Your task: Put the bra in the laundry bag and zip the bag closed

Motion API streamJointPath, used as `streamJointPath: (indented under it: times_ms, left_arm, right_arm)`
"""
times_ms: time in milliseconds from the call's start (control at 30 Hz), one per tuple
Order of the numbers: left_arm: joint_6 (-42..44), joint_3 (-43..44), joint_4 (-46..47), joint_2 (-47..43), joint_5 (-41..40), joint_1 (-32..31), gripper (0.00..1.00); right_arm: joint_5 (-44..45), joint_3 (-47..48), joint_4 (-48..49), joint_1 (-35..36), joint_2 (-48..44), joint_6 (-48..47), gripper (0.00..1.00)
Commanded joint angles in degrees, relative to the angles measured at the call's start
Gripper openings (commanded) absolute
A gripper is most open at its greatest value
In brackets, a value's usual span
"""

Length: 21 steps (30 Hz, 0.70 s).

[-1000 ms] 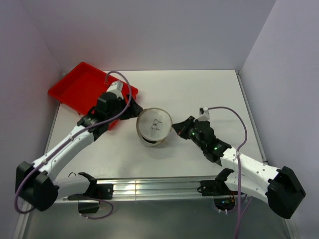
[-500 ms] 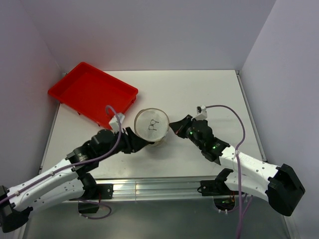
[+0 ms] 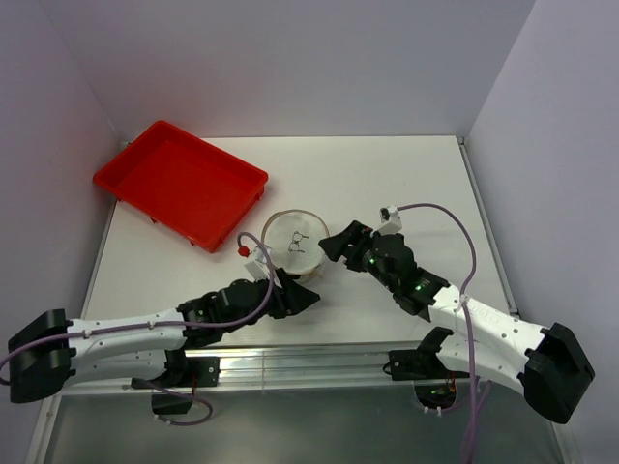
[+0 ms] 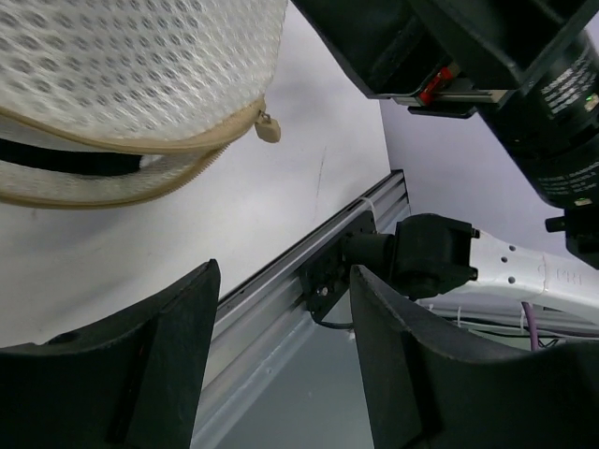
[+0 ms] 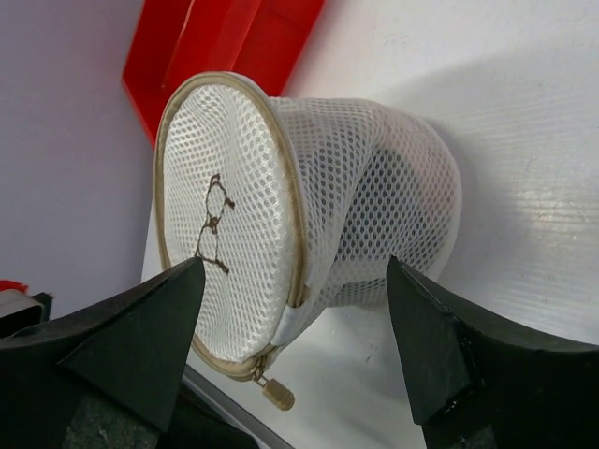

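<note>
Zip still part open; pull (image 4: 268, 128) on the bag's near side.
Laundry bag (image 3: 294, 240) stands mid-counter (image 3: 387, 184), round face up. Your left end effector (image 3: 309, 296), spread and empty, sits just near of it, facing the pull, so it's the nearer arm. Right end effector (image 5: 295, 271), also spread, brackets the bag's right side without touching.
</note>
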Motion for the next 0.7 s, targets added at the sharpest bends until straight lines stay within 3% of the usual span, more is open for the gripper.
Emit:
streamJointPath:
  times_ms: [0,200,333,600,667]
  left_arm:
    - [-1.62,2.52,9.44,3.96,-2.51,-1.75,0.63]
    - [-1.71,3.49,11.99,8.01,-5.85,-2.19,0.61]
    - [-1.97,4.1,15.25,10.21,-7.69,-2.54,0.6]
    - [-3.55,6.74,12.44,14.87,-14.82,-3.16,0.59]
    - [-3.64,7.36,12.17,15.31,-15.87,-3.16,0.57]
  right_arm:
    - [-2.03,0.57,-1.12,0.34,-1.81,-1.25,0.86]
    - [-6.15,-0.93,1.42,0.34,-1.99,0.07,0.85]
    - [-7.65,-0.66,2.65,0.34,-0.24,0.68,0.76]
    - [-8.01,-1.01,4.85,0.34,2.58,1.3,0.64]
    - [-7.66,-0.75,4.77,0.26,2.67,0.77,0.54]
